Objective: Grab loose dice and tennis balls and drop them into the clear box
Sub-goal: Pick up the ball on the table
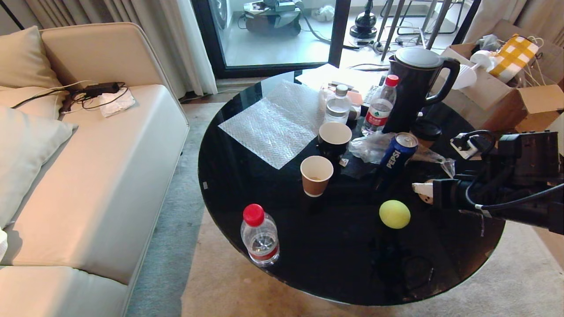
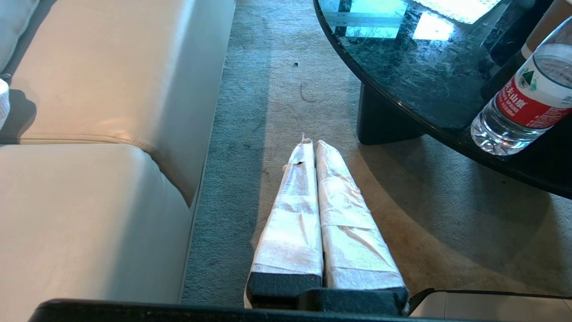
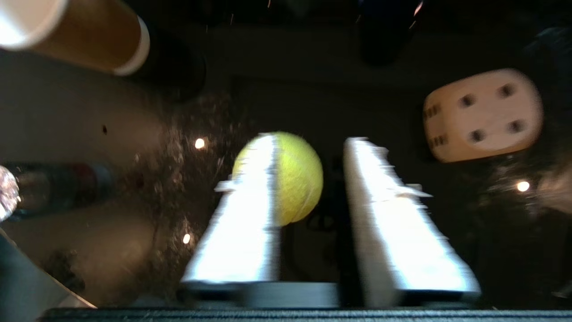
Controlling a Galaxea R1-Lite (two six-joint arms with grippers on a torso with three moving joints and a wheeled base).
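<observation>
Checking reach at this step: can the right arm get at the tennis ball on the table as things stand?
Probably yes. The right gripper is open and points at the tennis ball, which lies alone on bare black table. The Pepsi can and beige die stand off to the sides.

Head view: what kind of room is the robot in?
Probably a living room at home: a beige sofa with cushions, a round black coffee table cluttered with cups and bottles, and a carpet.

Right arm reached in from the right side of head view, right gripper point(image 3: 308, 147) with fingers parted, nothing held. Left gripper point(image 2: 313, 143) pointed mostly downward, taped fingers point(image 2: 292, 214) pressed together.
</observation>
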